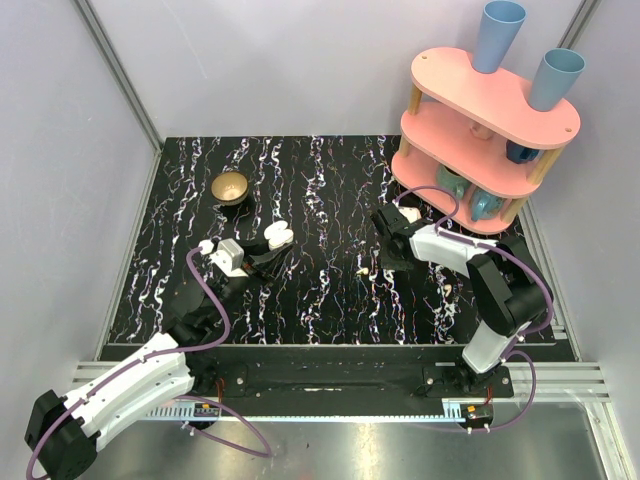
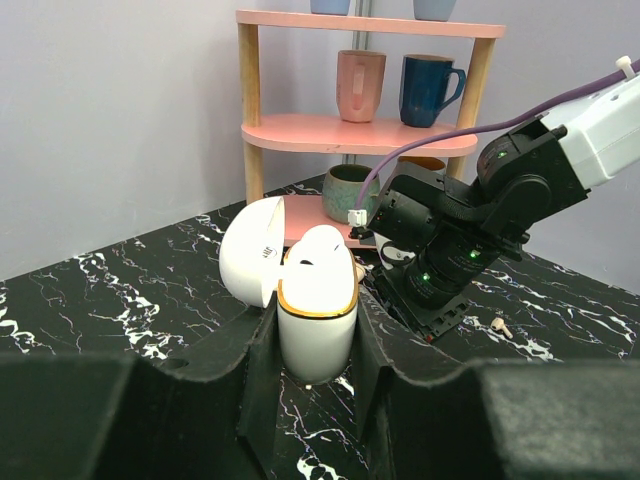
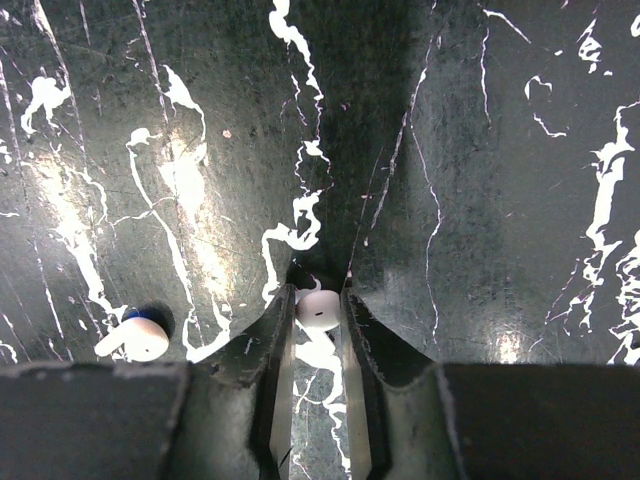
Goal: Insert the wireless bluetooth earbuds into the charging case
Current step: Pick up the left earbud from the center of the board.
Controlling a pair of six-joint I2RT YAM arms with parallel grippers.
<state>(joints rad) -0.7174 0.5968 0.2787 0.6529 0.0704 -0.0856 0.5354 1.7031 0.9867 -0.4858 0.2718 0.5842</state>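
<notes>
- Your left gripper is clamped on the white charging case, with one finger on each side.
- The case stands upright with its gold-rimmed mouth up. Its lid is swung open to the left.
- A white rounded form rises from the mouth of the case. You cannot tell whether it is a seated bud or part of the interior.
- The foot of the case shows between the fingers.
- Your right gripper is pinched shut on the gripped earbud, low over the black marbled tabletop.
- Only the rounded head of that bud shows, with a small dark slot. Its stem is covered by the fingers.
- Whether the bud is clear of the surface cannot be told.
- A loose earbud lies on the tabletop to the left of those fingers, apart from them. It is white, with a dark end partly in shadow.
- From overhead, the pinched bud is hidden under the right gripper.
- A cream earbud lies near the right arm's forearm. It is too small to make out its shape.
- The case sits well apart from the right gripper, on that gripper's left side overhead.
- Also present are a bowl at the far left and a pink shelf at the far right carrying mugs. The mugs on the shelf top are cut off in the left wrist view.
</notes>
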